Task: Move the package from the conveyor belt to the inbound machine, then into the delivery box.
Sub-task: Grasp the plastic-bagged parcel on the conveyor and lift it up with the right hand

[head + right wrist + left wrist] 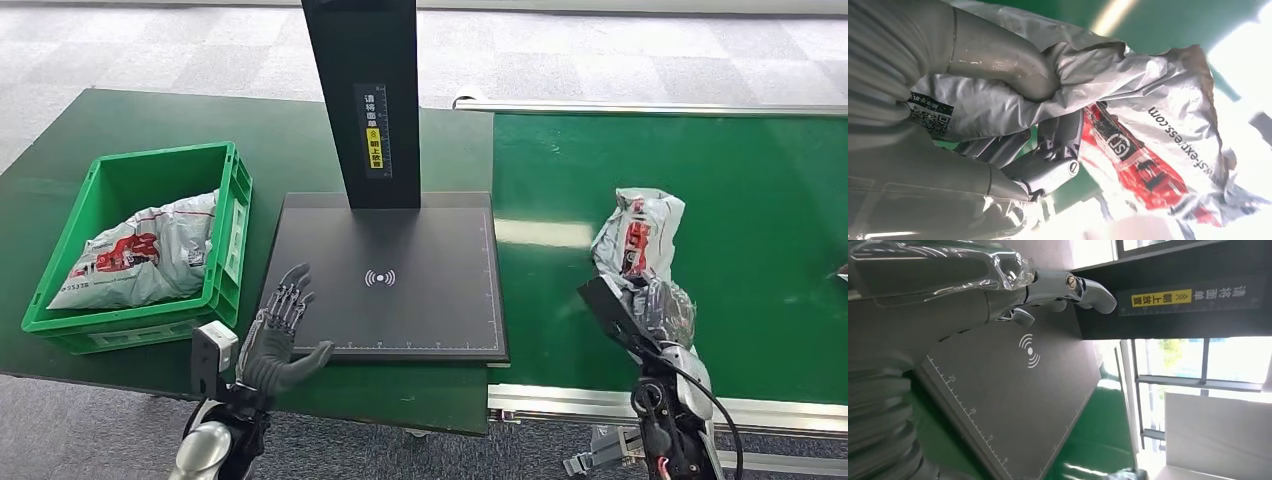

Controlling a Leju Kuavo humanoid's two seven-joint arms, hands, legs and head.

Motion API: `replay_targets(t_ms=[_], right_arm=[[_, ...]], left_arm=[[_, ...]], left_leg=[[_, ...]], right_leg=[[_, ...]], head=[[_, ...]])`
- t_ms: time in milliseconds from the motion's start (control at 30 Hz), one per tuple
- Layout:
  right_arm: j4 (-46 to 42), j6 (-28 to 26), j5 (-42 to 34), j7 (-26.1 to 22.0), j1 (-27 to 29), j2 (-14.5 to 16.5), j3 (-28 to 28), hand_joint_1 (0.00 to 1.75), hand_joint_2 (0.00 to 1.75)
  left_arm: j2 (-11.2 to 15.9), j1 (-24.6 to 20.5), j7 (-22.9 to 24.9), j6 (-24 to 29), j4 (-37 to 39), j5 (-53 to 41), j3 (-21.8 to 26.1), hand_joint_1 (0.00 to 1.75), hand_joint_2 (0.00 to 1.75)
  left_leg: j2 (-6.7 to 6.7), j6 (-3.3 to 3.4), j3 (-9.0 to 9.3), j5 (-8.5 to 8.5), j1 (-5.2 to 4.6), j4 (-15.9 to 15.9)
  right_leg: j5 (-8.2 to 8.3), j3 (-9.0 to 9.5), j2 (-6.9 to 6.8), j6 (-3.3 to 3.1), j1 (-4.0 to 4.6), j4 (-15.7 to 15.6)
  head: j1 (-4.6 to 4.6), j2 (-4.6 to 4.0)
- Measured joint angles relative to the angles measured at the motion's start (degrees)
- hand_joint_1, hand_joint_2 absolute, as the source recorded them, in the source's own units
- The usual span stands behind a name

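right hand (662,312) clamped on package (640,232) over conveyor belt (760,200); left hand (282,335) spread, empty

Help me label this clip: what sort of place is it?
Probably a parcel-sorting station: a green conveyor belt with a courier package held above it, a black scanning platform, and a green crate.

Package (637,235): grey-white plastic, red and black print, black label patch. Conveyor belt (760,200): green, silver rails. Inbound machine (400,275): matte black plate, white wave symbol, white ruler ticks along edge; black post, yellow label. Delivery box (232,225): bright green, holding second grey-white bag (140,255) with red print. Table (290,140): dark green. Hands: dark grey, silver.
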Motion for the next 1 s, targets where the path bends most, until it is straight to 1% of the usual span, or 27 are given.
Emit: replay_targets(t_ms=[33,100,133,167,200,333,500,600,700,767,833,933,1000], right_arm=[[-1.5,-3.4,-3.9,-4.5,0.3,0.3,0.0,1.75,1.75],[-5.7,-11.1,-13.5,-15.7,1.5,1.0,0.0,1.75,1.75],[-8.1,-14.1,-17.5,-20.5,2.2,1.4,0.0,1.75,1.75],[-10.3,-15.8,-19.8,-23.4,2.9,1.8,0.0,1.75,1.75],[-12.1,-16.4,-21.0,-24.7,3.5,2.0,0.0,1.75,1.75],[-17.0,-16.9,-22.9,-26.8,5.6,3.0,0.2,1.75,1.75],[-20.6,-16.9,-24.8,-30.8,7.6,4.0,1.2,1.75,1.75],[-21.5,-16.6,-25.7,-31.9,8.4,4.2,2.9,1.75,1.75],[-21.4,-15.2,-24.4,-32.3,8.2,4.3,5.4,1.75,1.75],[-20.1,-13.0,-21.6,-31.7,6.9,4.4,8.2,1.75,1.75],[-17.1,-9.2,-17.1,-29.7,4.2,4.4,12.2,1.75,1.75],[-9.8,-3.1,-9.3,-25.7,-1.1,4.3,19.6,1.75,1.75],[-4.2,-0.4,-5.6,-24.3,-4.5,4.3,24.8,1.75,1.75]], left_arm=[[0.1,0.1,-0.7,0.7,-0.2,-0.1,0.1,0.00,1.75],[0.2,0.2,-2.5,3.0,-0.6,-0.9,0.2,0.00,1.75],[0.2,0.2,-3.3,4.1,-0.9,-1.3,0.2,0.00,1.75],[0.3,0.3,-3.8,5.0,-1.1,-1.7,0.3,0.00,1.75],[0.3,0.3,-4.1,5.7,-1.4,-2.0,0.3,0.00,1.75],[0.5,0.3,-5.2,7.7,-2.3,-2.1,0.3,0.00,1.75],[0.8,0.1,-6.3,8.1,-2.5,-0.5,0.3,0.00,1.75],[0.9,-0.3,-7.2,8.5,-2.4,0.4,0.2,0.00,1.75],[1.0,-1.4,-8.3,9.4,-1.9,1.1,0.0,0.00,1.75],[1.1,-2.4,-9.5,10.6,-1.5,1.4,-0.2,0.00,1.75],[1.1,-3.8,-10.4,11.8,-1.1,1.5,-0.7,0.00,1.75],[0.9,-6.0,-11.1,12.9,-0.1,2.0,-1.6,0.00,1.75],[0.8,-7.1,-11.5,13.3,0.8,2.4,-2.2,0.00,1.75]], left_leg=[[-0.02,0.00,-0.01,0.00,0.00,0.0],[-0.08,0.00,-0.05,0.00,0.00,0.0],[-0.10,-0.01,-0.07,0.00,0.00,0.0],[-0.08,-0.01,-0.07,-0.01,0.01,0.0],[-0.06,-0.02,-0.07,-0.02,0.01,0.0],[-0.05,-0.02,-0.08,-0.02,-0.01,0.0],[-0.05,-0.02,-0.06,-0.02,-0.01,0.0],[-0.02,-0.02,-0.07,-0.02,0.00,0.0],[-0.01,-0.03,-0.09,-0.02,0.00,0.0],[0.03,-0.03,-0.08,-0.01,0.01,0.0],[0.08,-0.03,-0.06,0.01,0.01,0.0],[0.06,-0.04,-0.02,0.06,0.01,0.0],[0.02,-0.04,-0.02,0.09,0.02,0.0]], right_leg=[[0.00,-0.02,-0.02,0.00,0.00,0.0],[-0.01,-0.04,-0.05,0.00,0.00,0.0],[-0.02,-0.05,-0.06,0.01,0.00,0.0],[-0.03,-0.05,-0.06,0.01,0.01,0.0],[-0.03,-0.05,-0.04,0.01,0.01,0.0],[-0.03,-0.06,-0.04,0.02,-0.01,0.0],[-0.03,-0.06,-0.04,0.02,-0.01,0.0],[-0.03,-0.06,-0.02,0.02,0.00,0.0],[-0.03,-0.07,-0.01,0.01,0.01,0.0],[-0.01,-0.06,0.03,0.00,0.01,0.0],[0.01,-0.05,0.07,-0.01,0.01,0.0],[0.04,-0.03,0.07,-0.02,0.01,0.0],[0.05,-0.02,0.03,-0.03,0.02,0.0]], head=[[0.00,0.00],[0.01,0.01],[0.01,0.01],[0.01,0.01],[0.01,0.01],[0.02,0.01],[0.01,0.01],[0.00,0.01],[0.01,0.01],[0.01,0.01],[0.01,0.01],[0.01,0.01],[0.01,0.01]])
